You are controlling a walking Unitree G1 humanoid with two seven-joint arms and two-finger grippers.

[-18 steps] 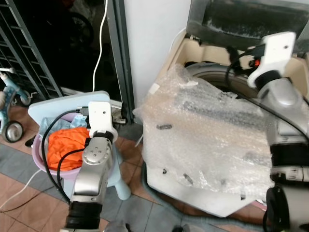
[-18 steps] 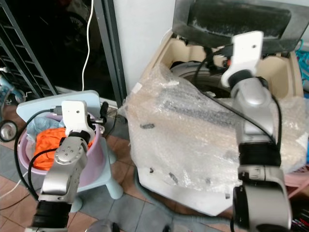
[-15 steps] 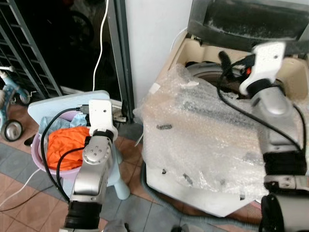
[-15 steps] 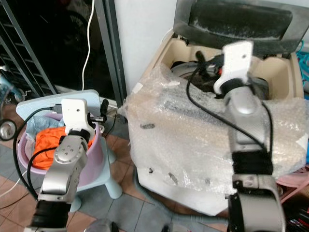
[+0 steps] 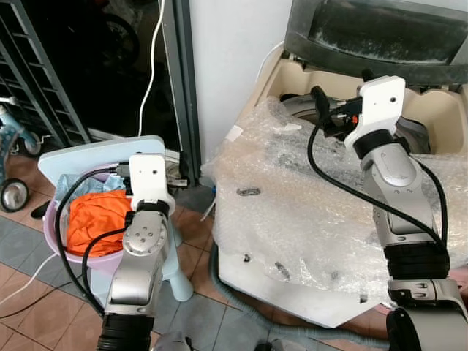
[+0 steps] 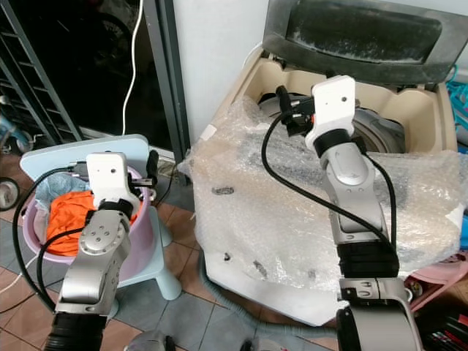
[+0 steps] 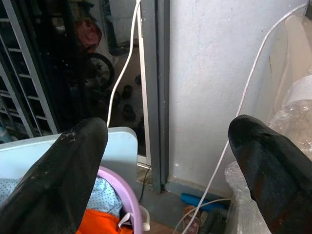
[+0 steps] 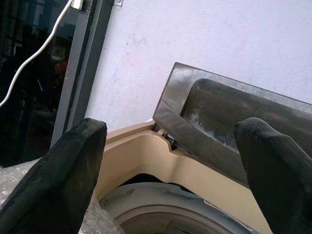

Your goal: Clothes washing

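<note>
Two grippers up, both with fingers spread wide and nothing between them. Left gripper (image 7: 165, 161) hangs over the far rim of the lilac basin (image 5: 57, 245), pointing at the grey door frame (image 7: 155, 87) and white wall (image 7: 214, 73); its fingers (image 7: 63, 170) stand well apart. The basin sits on a pale blue stool (image 5: 80, 155) by the dark doorway. Orange garment (image 5: 91, 219) fills the basin middle, with a light blue patterned cloth (image 5: 73, 183) tucked at the far edge of the basin. Black cable loops from the left arm (image 5: 139, 256) over the basin's near rim.

Right gripper (image 8: 170, 146) is raised above the top-loading washing machine (image 6: 292, 80), at the front-left edge of its opening, aimed toward the lifted dark lid (image 6: 358, 36). Its fingers (image 8: 63, 170) are likewise far apart, holding nothing. Below them show the beige top frame and the grey drum rim (image 8: 161, 209). Whether any clothes lie inside the drum cannot be told.

Bubble wrap (image 5: 307, 197) covers the machine's front and top front edge, crumpled, reaching up to the opening. Right arm (image 5: 398, 183) rises over the wrap.

White cord (image 5: 152, 66) hangs down in front of the doorway. Small bike wheel (image 5: 13, 194) sits on the tiled floor (image 5: 36, 307) near the left. Grey hose (image 5: 241, 307) runs along the floor under the machine's near edge.
</note>
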